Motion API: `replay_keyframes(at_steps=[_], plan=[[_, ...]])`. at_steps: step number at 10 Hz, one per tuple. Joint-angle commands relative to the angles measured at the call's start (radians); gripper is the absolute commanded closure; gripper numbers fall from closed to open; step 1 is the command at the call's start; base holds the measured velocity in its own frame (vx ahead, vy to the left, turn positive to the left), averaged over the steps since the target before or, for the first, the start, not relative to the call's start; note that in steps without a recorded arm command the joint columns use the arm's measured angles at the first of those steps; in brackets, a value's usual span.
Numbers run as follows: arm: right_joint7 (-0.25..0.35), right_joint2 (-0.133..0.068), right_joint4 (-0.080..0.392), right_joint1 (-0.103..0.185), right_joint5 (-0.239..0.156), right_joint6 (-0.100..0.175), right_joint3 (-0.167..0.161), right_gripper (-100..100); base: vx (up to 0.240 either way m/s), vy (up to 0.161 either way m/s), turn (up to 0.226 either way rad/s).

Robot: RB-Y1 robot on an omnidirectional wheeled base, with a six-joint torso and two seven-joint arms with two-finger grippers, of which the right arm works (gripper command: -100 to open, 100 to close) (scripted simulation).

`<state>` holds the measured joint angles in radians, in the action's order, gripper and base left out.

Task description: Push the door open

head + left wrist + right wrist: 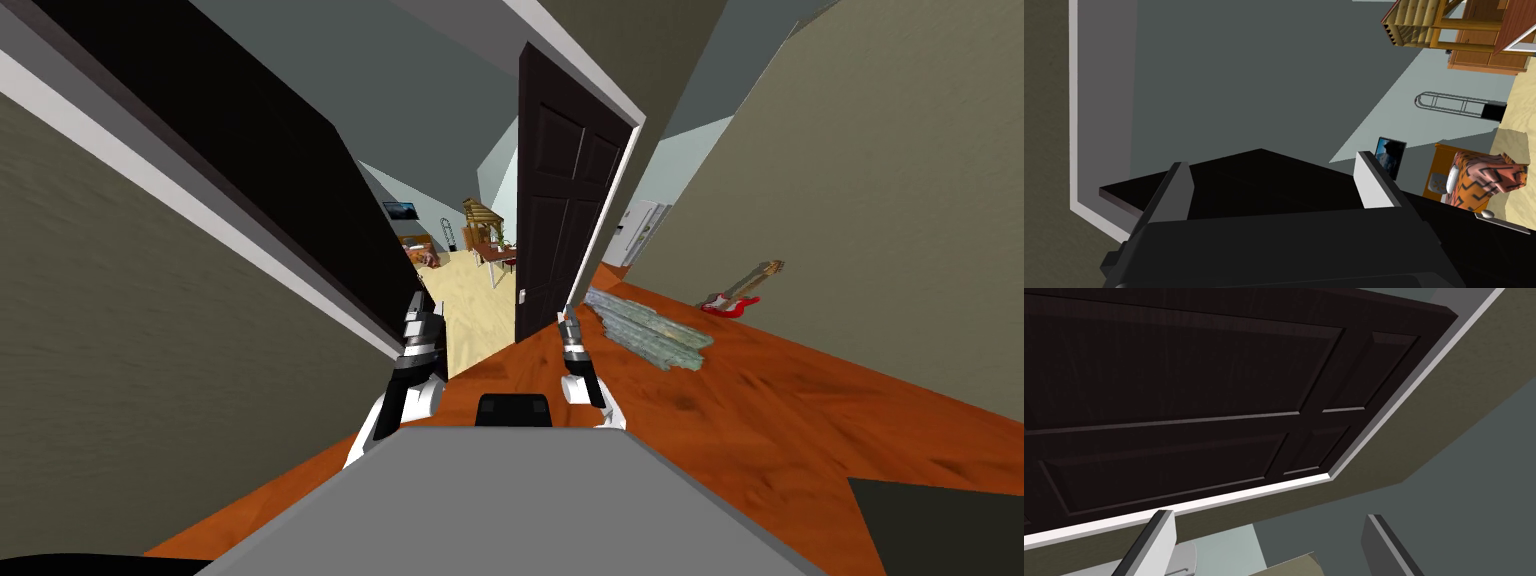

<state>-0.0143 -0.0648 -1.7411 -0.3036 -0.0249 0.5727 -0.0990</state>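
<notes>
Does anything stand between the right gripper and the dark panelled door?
Nothing visible does. The right gripper, open, is close to the dark panelled door with no object between. The pile of grey slabs and red guitar lie off to the right.

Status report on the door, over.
Left end effector and right end effector both open, empty. Dark panelled door stands partly open, right end effector facing it. Grey-green slab pile on the orange floor, off to the right, not blocking.
</notes>
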Motion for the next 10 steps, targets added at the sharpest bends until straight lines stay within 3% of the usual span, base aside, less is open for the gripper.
replay_keyframes(at_steps=[1, 3, 4, 9, 10], plan=[[0.0, -0.004, 0.05, 0.021, -0.007, 0.012, -0.01, -100, 0.095, -0.078, 0.122], [0.0, -0.007, 0.095, 0.033, -0.011, 0.018, -0.016, -100, 0.063, -0.041, 0.073], [0.0, -0.007, 0.095, 0.033, -0.011, 0.018, -0.016, -100, 0.04, -0.021, 0.049], [0.002, -0.02, 0.26, 0.092, -0.032, 0.051, -0.045, -100, 0.07, -0.063, 0.134], [0.002, -0.02, 0.268, 0.092, -0.032, 0.051, -0.045, -100, 0.061, -0.054, 0.043]])
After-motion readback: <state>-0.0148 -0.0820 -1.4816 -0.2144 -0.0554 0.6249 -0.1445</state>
